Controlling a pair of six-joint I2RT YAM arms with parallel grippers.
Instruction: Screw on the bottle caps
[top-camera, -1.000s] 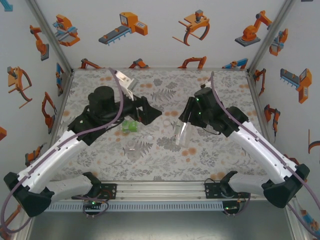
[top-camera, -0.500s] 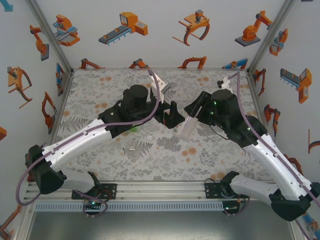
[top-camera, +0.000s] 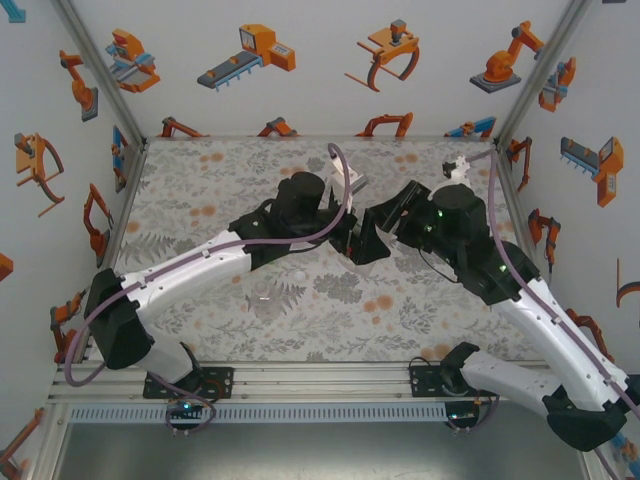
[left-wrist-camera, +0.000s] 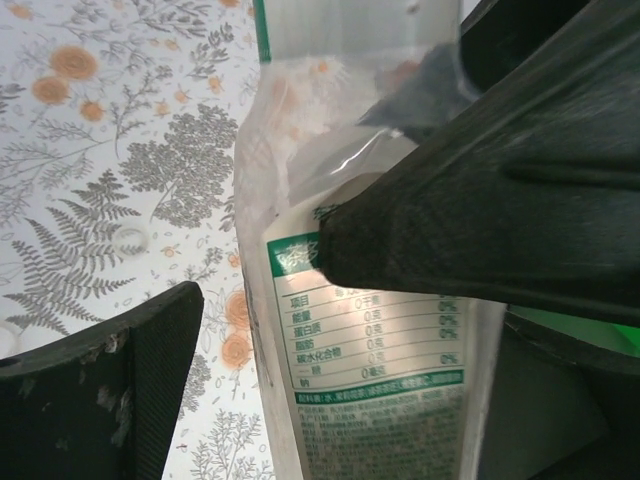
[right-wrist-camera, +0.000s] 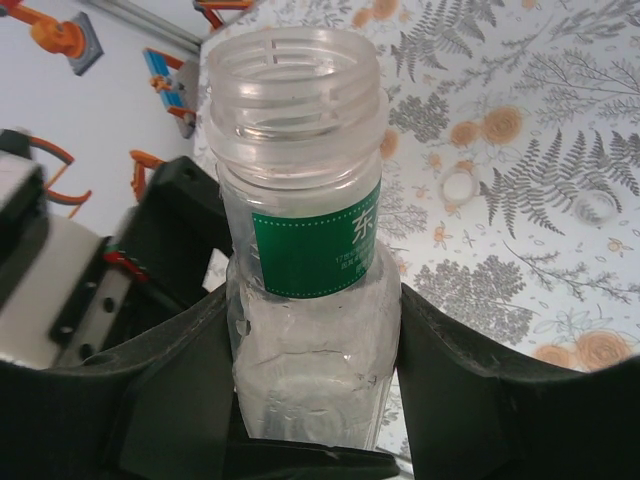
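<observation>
As far as the job goes: barely started, I'd say. The one bottle I can see properly has a bare neck and no cap is anywhere near it.
Counter (top-camera: 200, 180): floral sheet. Both arms have crowded in over the middle of it, noses almost together.
Right hand (right-wrist-camera: 315, 400): clamped on the bottle's body below the green band, one finger on each side, the neck pointing away from the wrist.
Left hand (top-camera: 358, 240): looks wide to me. In its wrist view one finger (left-wrist-camera: 110, 390) sits apart from the bottle with counter showing between them. The other side is lost behind a dark mass that crosses in front of the label, so I can't confirm it. I see no cap in this hand.
Bottle (right-wrist-camera: 300, 180): clear plastic, lifted off the counter where the two hands meet, with a green band under the neck and a printed label panel further down. The threads are fully exposed and the mouth is open.
What's in it: nothing I can make out, you see straight through it.
Caps: a couple of pale round bits lie loose on the counter, one (right-wrist-camera: 460, 187) beyond the bottle and one ring-like (left-wrist-camera: 130, 238) beside a fern print. They're too small to be sure of.
What's left: pick up a cap, seat it on those threads, twist it on, then do the other bottles.
</observation>
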